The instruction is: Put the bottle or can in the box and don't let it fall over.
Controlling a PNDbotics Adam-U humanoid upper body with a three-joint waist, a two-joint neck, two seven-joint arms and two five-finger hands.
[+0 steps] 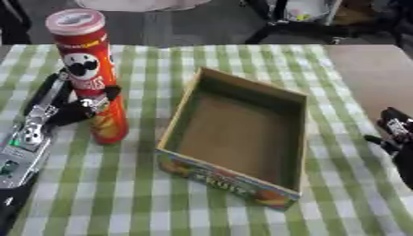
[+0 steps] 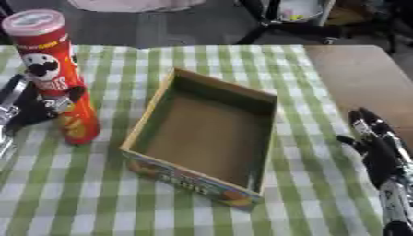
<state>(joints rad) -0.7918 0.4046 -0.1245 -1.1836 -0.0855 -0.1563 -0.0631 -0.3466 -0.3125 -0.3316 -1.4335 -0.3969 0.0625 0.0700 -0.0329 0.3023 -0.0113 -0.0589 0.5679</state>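
Can (image 1: pixel 90 69) upright, left hand (image 1: pixel 80 108) curled round it.

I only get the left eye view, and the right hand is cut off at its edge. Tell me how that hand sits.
Observer: The right hand rests on the checked cloth, fingers straight and pointing left, holding nothing.
Operator: Give me its clearance from the box.
Observer: A strip of cloth shows between it and the box; they do not touch.
Operator: Say where its arm comes in.
Observer: The forearm runs down to the lower right corner.
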